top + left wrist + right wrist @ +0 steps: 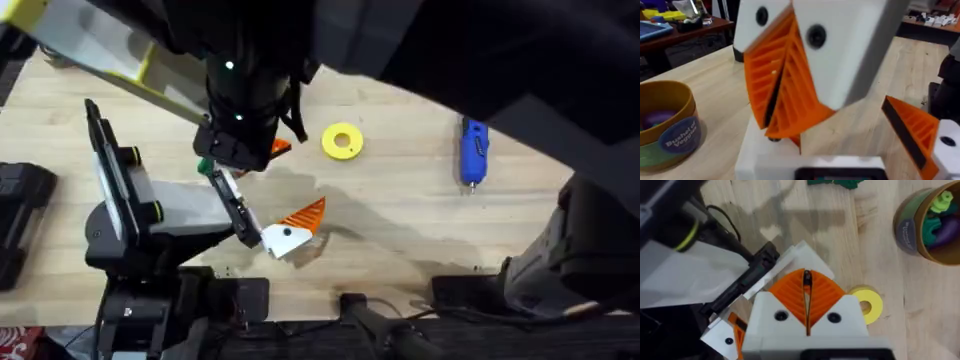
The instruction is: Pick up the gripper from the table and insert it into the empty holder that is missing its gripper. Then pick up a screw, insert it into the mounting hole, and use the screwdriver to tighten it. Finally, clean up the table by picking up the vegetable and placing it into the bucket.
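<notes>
My right gripper [807, 287] hangs shut over the left arm's jaw, its orange ribbed pads [760, 80] pressed together on a small dark screw-like piece [807, 278]. Below it my left gripper [290, 228] stands open near the table's [420, 215] front edge. One left finger carries an orange tip [910, 127]. The other is a white holder [807, 255], and a sliver of orange [795, 141] shows at it; I cannot tell whether that is the gripper seated there. The blue screwdriver [473, 152] lies at the back right. The green vegetable [835, 182] lies near the bucket [920, 227].
A yellow ring [342, 141] lies on the wood behind the left gripper. The bucket [667, 132] holds several colourful toy bits. My black-and-white left arm is at the left, with black gear [20, 215] at the table's left edge.
</notes>
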{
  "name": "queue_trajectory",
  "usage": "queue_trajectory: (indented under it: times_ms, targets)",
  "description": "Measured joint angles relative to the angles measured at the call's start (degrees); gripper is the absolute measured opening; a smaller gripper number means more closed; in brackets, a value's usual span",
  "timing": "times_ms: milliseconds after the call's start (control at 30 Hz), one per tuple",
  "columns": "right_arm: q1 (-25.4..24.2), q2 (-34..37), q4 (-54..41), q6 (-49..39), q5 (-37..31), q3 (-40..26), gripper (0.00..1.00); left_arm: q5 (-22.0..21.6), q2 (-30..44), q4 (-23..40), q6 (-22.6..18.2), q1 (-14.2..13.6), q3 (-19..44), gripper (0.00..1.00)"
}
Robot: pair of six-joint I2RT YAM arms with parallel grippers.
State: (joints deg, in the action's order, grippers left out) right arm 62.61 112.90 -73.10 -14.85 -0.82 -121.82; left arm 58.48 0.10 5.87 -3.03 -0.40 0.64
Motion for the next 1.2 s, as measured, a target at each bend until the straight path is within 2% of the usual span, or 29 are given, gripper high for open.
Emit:
queue_trajectory:
  times_ms: [1100,1133,1200]
  targets:
    - [0.0,1.22,-0.2,0.0,0.0,0.0,0.01,0.0,0.28,0.09,0.5,0.02,0.0,0.986]
    - [0.0,1.22,-0.22,0.13,0.0,0.0,0.076,-0.01,0.27,0.08,0.5,0.02,0.0,0.986]
    - [0.0,1.22,-0.31,-0.01,-0.48,0.0,0.378,-0.02,0.28,0.07,0.5,0.02,0.0,0.985]
